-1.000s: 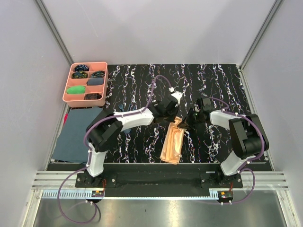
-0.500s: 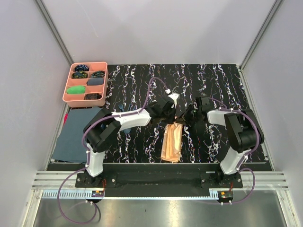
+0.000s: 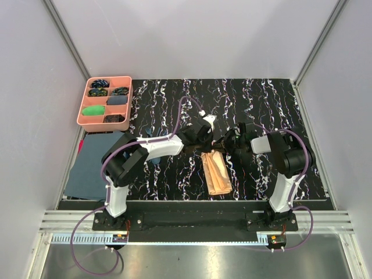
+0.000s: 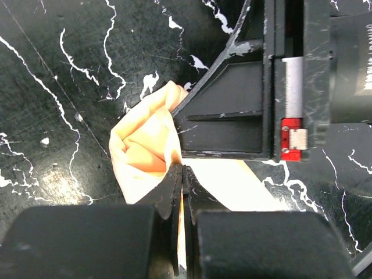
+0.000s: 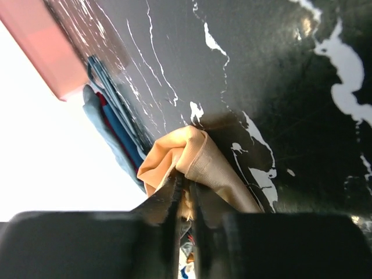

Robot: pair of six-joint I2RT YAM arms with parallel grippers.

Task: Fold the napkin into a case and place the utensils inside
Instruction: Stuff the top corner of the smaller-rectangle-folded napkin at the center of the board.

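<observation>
The peach-orange napkin [image 3: 216, 173] lies as a narrow folded strip, the case, on the black marbled table between the arms. Both grippers meet at its far end. My left gripper [image 3: 208, 139] is shut on a bunched corner of the fabric [image 4: 142, 139], the cloth pinched between its fingertips [image 4: 174, 180]. The right gripper [image 3: 228, 143] faces it closely and nips the same end [image 5: 197, 160], jaws nearly together with fabric between them. A slim dark blue sliver [image 3: 149, 133], probably the utensils, peeks out beside the left forearm.
A pink compartment tray [image 3: 84, 119] with small coloured bundles stands at the far left. Below it a dark blue-grey cloth sheet [image 3: 93, 165] lies by the left table edge. Grey walls close in the left, right and back.
Both grippers moved closer together at the napkin's far end. The strip became narrower and its near end swung slightly right. The right jaws show a thin gap.
</observation>
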